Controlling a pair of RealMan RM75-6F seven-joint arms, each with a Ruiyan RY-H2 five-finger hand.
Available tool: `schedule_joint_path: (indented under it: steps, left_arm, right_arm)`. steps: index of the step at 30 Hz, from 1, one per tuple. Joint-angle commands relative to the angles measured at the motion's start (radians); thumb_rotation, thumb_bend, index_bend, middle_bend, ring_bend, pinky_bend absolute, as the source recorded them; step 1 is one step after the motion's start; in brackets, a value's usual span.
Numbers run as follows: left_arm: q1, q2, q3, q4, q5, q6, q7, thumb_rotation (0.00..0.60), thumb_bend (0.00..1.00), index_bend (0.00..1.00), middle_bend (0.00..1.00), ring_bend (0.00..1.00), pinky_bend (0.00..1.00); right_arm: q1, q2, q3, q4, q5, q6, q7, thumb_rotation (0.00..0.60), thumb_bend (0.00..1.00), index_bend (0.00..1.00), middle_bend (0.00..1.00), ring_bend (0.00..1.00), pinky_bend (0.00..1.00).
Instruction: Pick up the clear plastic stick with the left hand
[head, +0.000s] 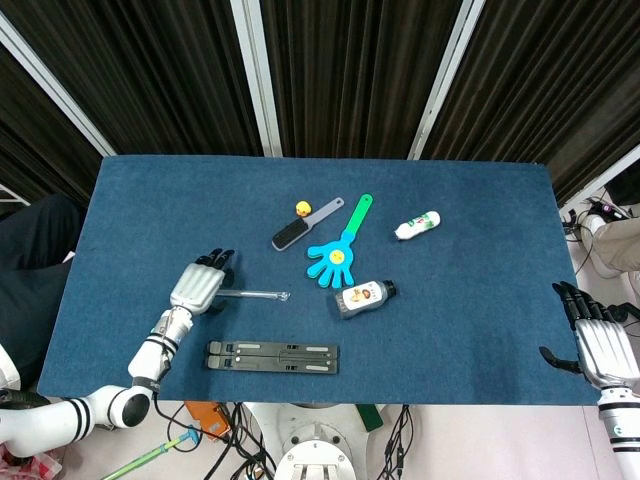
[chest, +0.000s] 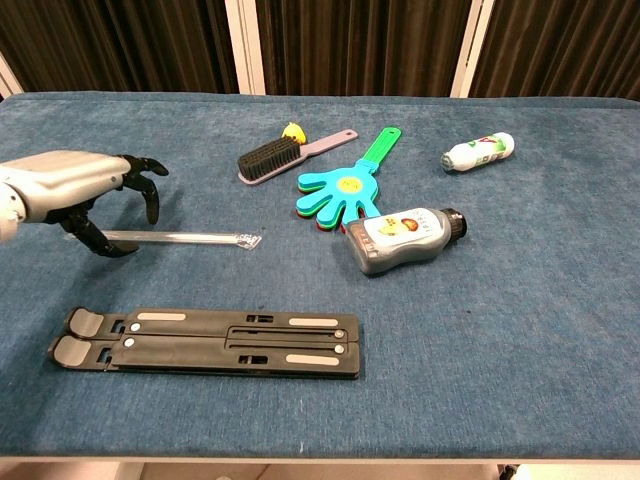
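Note:
The clear plastic stick (head: 255, 294) (chest: 190, 238) lies flat on the blue table, pointing left to right. My left hand (head: 197, 285) (chest: 75, 185) hovers over the stick's left end with its fingers spread and curved down; the thumb sits on the near side of the stick and the fingers on the far side. Nothing is held in it. The stick's left tip is hidden under the hand. My right hand (head: 598, 342) stays at the table's right front edge, fingers apart and empty; the chest view does not show it.
A black folding stand (head: 273, 356) (chest: 205, 341) lies just in front of the stick. Further right are a grey brush (head: 303, 225), a blue hand-shaped clapper (head: 338, 251), a grey bottle (head: 364, 297) and a small white bottle (head: 417, 226).

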Motion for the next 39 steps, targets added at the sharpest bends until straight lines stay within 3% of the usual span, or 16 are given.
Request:
schedule_joint_path:
  steps: [1, 13, 19, 25, 34, 39]
  left_arm:
    - [-0.005, -0.007, 0.004, 0.006, -0.005, 0.000, 0.000, 0.600, 0.27, 0.46, 0.04, 0.06, 0.21]
    - [-0.035, -0.045, 0.022, 0.059, -0.013, -0.011, -0.019, 0.600, 0.34, 0.57, 0.09, 0.06, 0.21]
    - [-0.032, 0.005, 0.014, -0.009, -0.004, 0.029, -0.016, 0.600, 0.38, 0.60, 0.11, 0.06, 0.21]
    - [-0.027, 0.149, -0.022, -0.189, -0.019, 0.086, 0.022, 0.600, 0.40, 0.60, 0.12, 0.06, 0.21]
    - [-0.050, 0.463, -0.109, -0.531, -0.128, 0.117, 0.103, 0.600, 0.40, 0.60, 0.12, 0.06, 0.21]
    - [-0.078, 0.612, -0.131, -0.691, -0.211, 0.156, 0.218, 0.600, 0.40, 0.60, 0.12, 0.06, 0.21]
  right_arm:
    - [0.001, 0.000, 0.000, 0.000, 0.000, -0.001, -0.001, 0.600, 0.32, 0.08, 0.10, 0.14, 0.21]
    - [0.001, -0.002, 0.000, 0.001, -0.001, 0.001, 0.000, 0.600, 0.32, 0.08, 0.11, 0.14, 0.21]
    - [0.001, -0.003, -0.001, 0.001, -0.003, 0.002, 0.001, 0.600, 0.32, 0.08, 0.10, 0.14, 0.21]
    - [0.000, -0.002, -0.002, 0.000, -0.004, 0.002, 0.004, 0.600, 0.32, 0.08, 0.11, 0.14, 0.21]
    - [-0.002, -0.001, -0.002, -0.004, -0.002, 0.006, 0.005, 0.600, 0.32, 0.08, 0.10, 0.14, 0.21]
    - [-0.003, 0.000, -0.002, -0.005, -0.001, 0.006, 0.009, 0.600, 0.32, 0.08, 0.10, 0.14, 0.21]
